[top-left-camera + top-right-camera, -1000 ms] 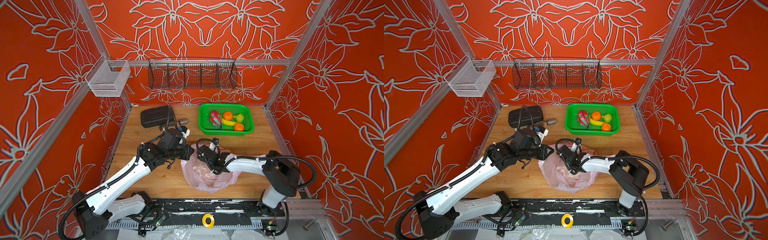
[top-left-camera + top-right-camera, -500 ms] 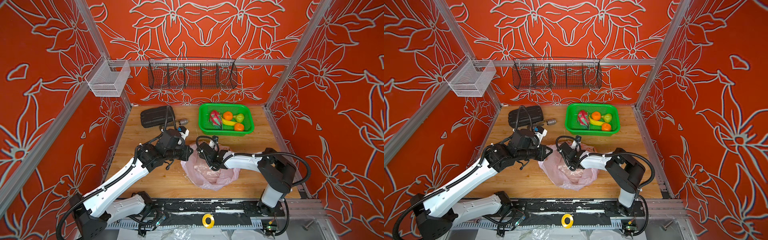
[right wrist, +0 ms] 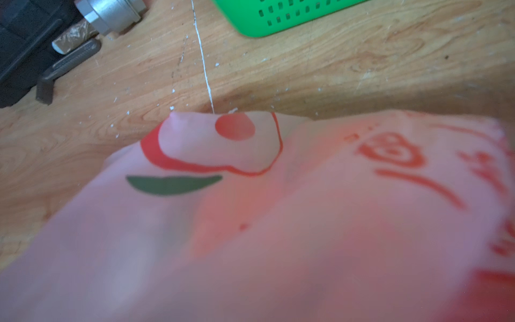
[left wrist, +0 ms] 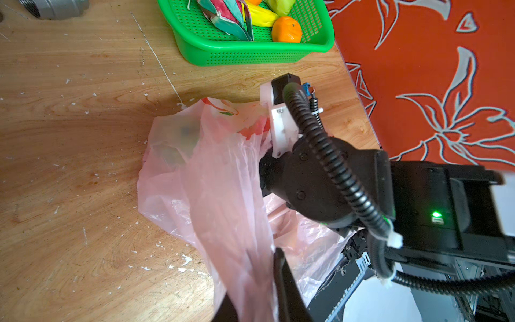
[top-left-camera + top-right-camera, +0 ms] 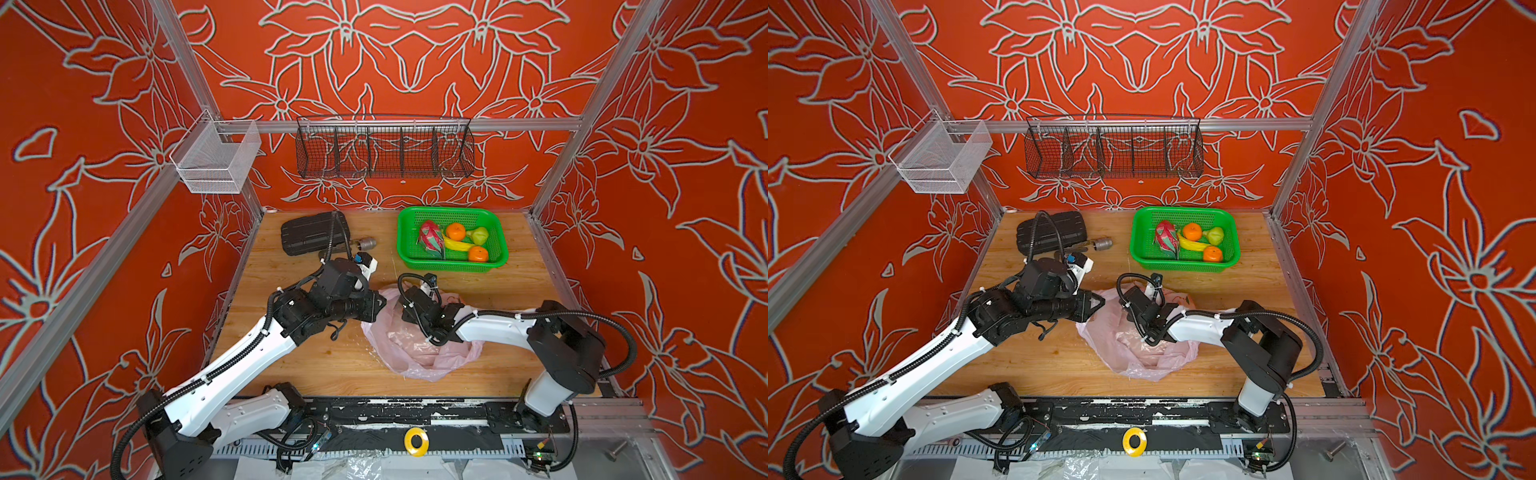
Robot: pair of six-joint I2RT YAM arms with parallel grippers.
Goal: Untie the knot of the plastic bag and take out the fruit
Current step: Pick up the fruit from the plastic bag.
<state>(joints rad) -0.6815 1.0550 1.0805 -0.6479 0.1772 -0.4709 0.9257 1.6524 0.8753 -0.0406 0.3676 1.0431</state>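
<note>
The pale pink plastic bag point(image 5: 419, 353) point(image 5: 1142, 357) lies crumpled on the wooden table. My left gripper point(image 5: 380, 305) point(image 4: 256, 278) is shut on a stretched fold of the bag's edge point(image 4: 211, 181). My right gripper point(image 5: 409, 309) point(image 5: 1129, 309) reaches into the bag from the other side. Its fingers are buried in plastic, and the bag point(image 3: 278, 223) fills the right wrist view. The knot is hidden. A faint greenish shape point(image 4: 172, 150) shows through the bag. Fruit lies in the green basket point(image 5: 405, 253): a dragon fruit point(image 5: 430, 239), two oranges point(image 5: 456, 231) and a green one point(image 5: 478, 235).
A yellow banana point(image 5: 457, 244) lies among the fruit in the basket. A black case point(image 5: 311, 232) and a metal cylinder point(image 5: 365, 244) sit at the back left. A black wire rack point(image 5: 384, 151) and a white mesh bin point(image 5: 216, 162) hang on the walls.
My right arm has shifted slightly over the bag, its gripper staying in the plastic. My left gripper keeps its hold and has barely moved.
</note>
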